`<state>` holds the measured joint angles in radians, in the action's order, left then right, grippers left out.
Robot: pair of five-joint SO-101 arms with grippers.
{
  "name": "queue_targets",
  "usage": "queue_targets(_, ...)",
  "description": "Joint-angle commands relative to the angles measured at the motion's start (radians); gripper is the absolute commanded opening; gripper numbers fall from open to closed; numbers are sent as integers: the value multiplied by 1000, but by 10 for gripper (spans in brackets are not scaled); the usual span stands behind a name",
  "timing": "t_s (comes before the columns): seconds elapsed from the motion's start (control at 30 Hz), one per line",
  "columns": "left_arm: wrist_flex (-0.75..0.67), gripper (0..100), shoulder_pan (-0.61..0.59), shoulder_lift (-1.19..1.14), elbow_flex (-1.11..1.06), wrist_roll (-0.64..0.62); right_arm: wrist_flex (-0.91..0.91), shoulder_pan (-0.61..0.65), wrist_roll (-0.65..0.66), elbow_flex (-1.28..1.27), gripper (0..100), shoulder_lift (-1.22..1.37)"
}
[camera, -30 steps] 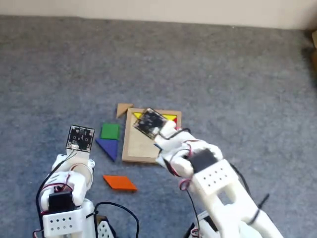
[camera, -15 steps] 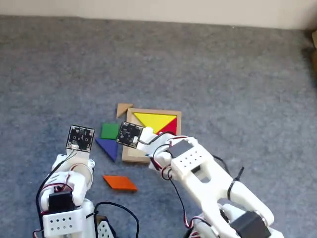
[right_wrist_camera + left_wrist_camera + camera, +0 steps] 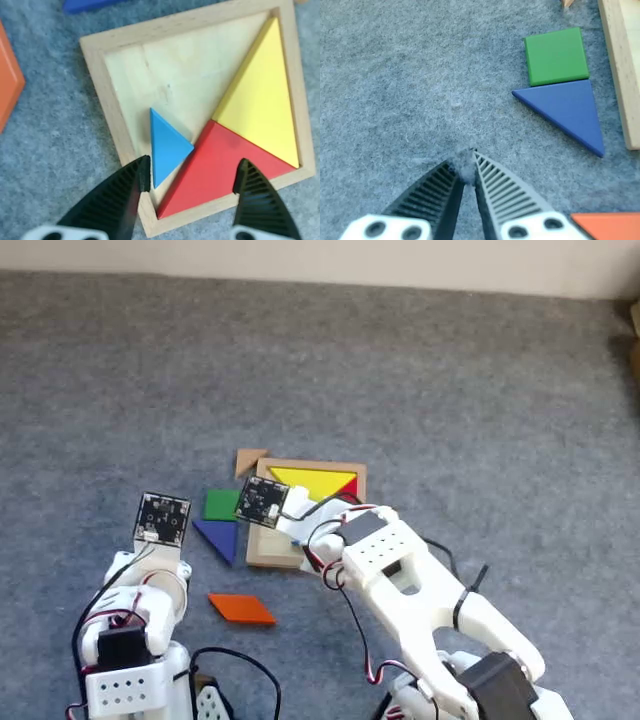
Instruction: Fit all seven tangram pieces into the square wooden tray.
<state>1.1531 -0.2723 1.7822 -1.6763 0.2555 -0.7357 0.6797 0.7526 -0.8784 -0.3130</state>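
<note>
The white plastic left arm (image 3: 130, 685) and white right arm (image 3: 420, 590) have perforated shells, black servo blocks (image 3: 120, 647) and looping black and red cables (image 3: 352, 625). Each wrist bears a square black circuit board (image 3: 163, 518). The left gripper (image 3: 469, 156) has ribbed dark grey fingers on white, screw-holed bases; the right gripper (image 3: 195, 167) black ones.

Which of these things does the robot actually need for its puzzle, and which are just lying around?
For the job: wooden tray, with yellow triangle, red triangle and light blue triangle inside; green square, dark blue triangle, orange parallelogram and tan triangle outside it.

Just background: grey carpet, pale wall.
</note>
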Motion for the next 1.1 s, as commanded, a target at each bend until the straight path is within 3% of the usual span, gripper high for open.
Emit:
queue_targets(0.0, 5, 7, -10, 28, -21, -5, 10, -18, -2, 56, 248, -48)
queue_targets(0.23, 5, 7, -10, 28, -21, -5, 59, -10, -354, 97, 1, -124)
queue_targets(0.4, 5, 7, -10, 28, -21, -5, 160, 10, -486, 102, 15, -68)
queue_targets(0.8, 5, 7, -10, 28, -21, -5, 202, -7, -482, 96, 15, 143)
queue_targets(1.07, 5, 7, -10, 28, -21, -5, 33, -59, -284, 101, 15, 128)
